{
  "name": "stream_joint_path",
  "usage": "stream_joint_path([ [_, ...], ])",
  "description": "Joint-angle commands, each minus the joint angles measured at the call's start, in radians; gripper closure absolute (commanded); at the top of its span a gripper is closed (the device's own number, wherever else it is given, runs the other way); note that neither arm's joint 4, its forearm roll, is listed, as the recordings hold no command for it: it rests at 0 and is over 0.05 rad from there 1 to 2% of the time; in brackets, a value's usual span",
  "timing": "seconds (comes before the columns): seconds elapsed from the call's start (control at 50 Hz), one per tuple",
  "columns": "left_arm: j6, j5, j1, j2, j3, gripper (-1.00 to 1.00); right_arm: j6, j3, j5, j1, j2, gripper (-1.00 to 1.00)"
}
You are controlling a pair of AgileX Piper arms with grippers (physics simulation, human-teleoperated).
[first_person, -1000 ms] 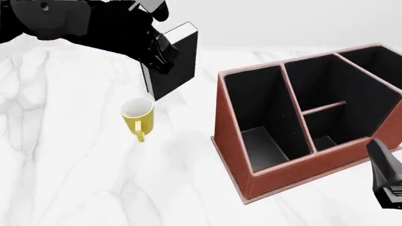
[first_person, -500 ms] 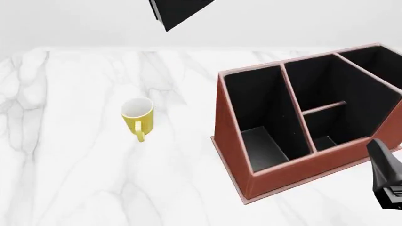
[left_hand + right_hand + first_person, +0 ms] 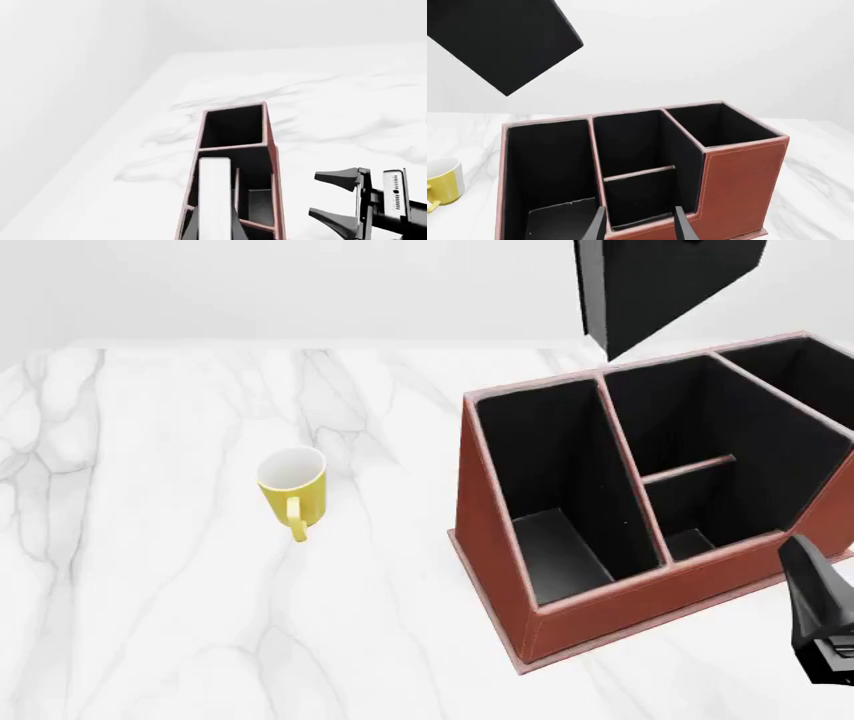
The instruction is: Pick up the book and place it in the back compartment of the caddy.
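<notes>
The black book hangs in the air above the caddy's far rim, cut off by the top of the front view. In the left wrist view its white page edge sits between my left gripper's dark fingers, which are shut on it; the caddy lies below. The arm is out of the front view. The small pocket sits between the low cross-divider and the shorter near wall; it also shows in the right wrist view. My right gripper is open and empty at the caddy's near wall.
A yellow mug stands on the white marble table, left of the caddy. My right gripper sits low at the front right corner. A long narrow compartment lies at the caddy's left end.
The book has risen from beside the mug and moved right, to above the caddy. The left arm has left the front view. The right gripper has not moved.
</notes>
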Motion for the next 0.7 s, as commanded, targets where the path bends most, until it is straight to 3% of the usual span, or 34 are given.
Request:
stream_joint_path([
  [0.02, -0.014, -0.123, -0.071, 0.049, 0.041, 1.00, -0.001, 0.000, 0.000, 0.001, 0.000, -1.00],
  [0.36, -0.038, -0.218, -0.105, 0.118, 0.092, 1.00, 0.001, 0.000, 0.000, 0.001, 0.000, -1.00],
  [0.7, -0.055, -0.253, -0.095, 0.285, -0.020, 1.00, 0.005, 0.001, -0.002, 0.000, 0.003, -1.00],
])
